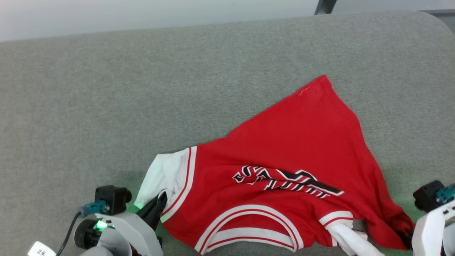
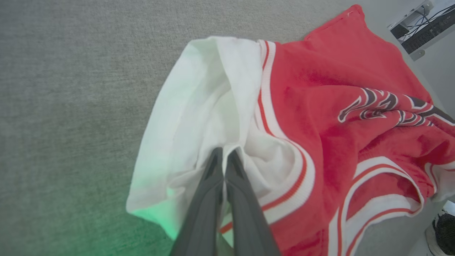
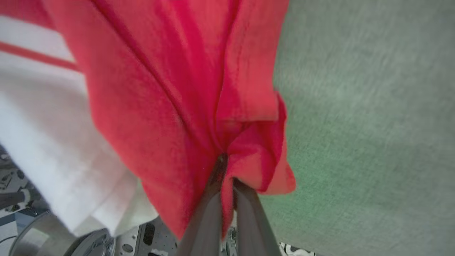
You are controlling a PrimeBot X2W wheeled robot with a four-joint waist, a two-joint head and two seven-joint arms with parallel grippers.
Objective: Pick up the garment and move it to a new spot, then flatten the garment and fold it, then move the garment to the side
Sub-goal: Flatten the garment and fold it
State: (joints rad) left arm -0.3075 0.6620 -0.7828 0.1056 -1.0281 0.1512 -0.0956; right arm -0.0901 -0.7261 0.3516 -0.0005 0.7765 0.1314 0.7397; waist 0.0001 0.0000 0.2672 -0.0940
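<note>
- One garment [image 1: 284,153], red, white-sleeved, rumpled on the grey bench [image 1: 142,89].
- My left hand [image 2: 224,153]: clamped on its white sleeve.
- My right hand [image 3: 228,172]: clamped on a red fold.

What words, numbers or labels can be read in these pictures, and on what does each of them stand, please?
"2米": on a small white tag at the bottom left edge of the head view, beside the left arm's cable.
Black, white-outlined lettering on the chest of the garment: creased and bunched, not readable in the head or left wrist view.
</note>
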